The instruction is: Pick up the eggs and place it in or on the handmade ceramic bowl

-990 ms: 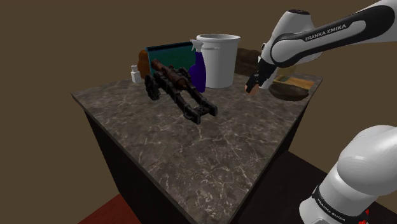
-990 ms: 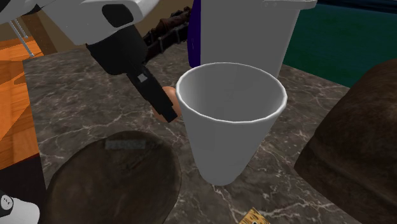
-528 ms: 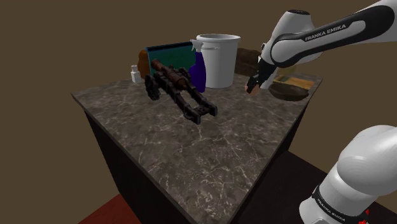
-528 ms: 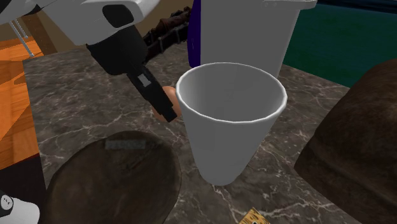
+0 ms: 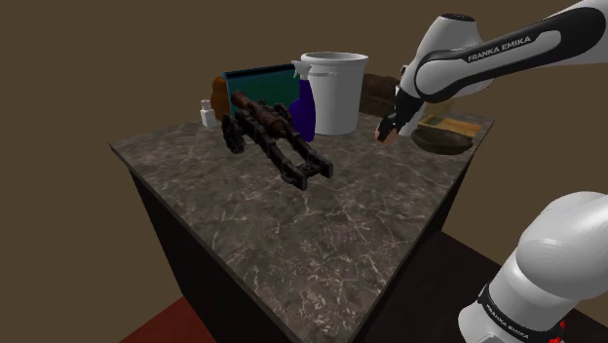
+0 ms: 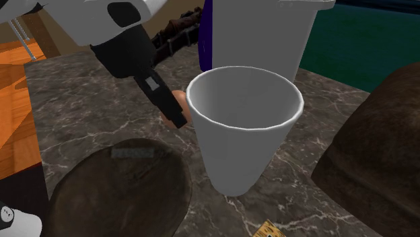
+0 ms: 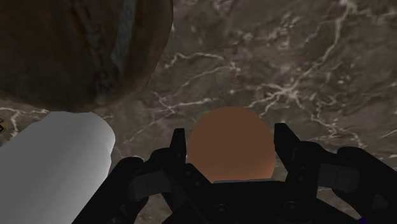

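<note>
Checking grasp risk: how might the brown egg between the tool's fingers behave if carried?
The brown egg looks smooth and rounded, so it may slip from the tool. Probably light but fragile; squeezing harder risks cracking. Released on the flat marbled counter, it would likely roll.

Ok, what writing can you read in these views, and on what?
"FRANKA EMIKA": on the white arm, upper link, shoulder view.
Lettering on the arm's base link: too small to read.
Faint strip on the dark bowl: blurred, unreadable.
Held egg: no marking.
</note>
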You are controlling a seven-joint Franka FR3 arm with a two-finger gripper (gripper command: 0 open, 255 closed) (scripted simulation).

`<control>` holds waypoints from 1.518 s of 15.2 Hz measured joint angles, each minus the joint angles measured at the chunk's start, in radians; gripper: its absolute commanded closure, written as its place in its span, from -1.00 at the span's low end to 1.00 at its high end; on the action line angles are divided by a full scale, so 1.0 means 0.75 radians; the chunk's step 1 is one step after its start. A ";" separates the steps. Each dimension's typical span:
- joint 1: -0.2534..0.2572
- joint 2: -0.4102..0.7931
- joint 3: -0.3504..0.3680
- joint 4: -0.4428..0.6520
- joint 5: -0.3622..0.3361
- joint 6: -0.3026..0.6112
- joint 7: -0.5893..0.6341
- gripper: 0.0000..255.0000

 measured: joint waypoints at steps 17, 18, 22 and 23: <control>0.011 -0.055 0.022 0.257 0.022 -0.311 -0.011 1.00; 0.012 -0.055 0.025 0.281 0.024 -0.335 -0.010 1.00; 0.016 -0.047 0.027 0.355 0.030 -0.401 -0.015 1.00; 0.016 -0.047 0.029 0.363 0.031 -0.409 -0.015 1.00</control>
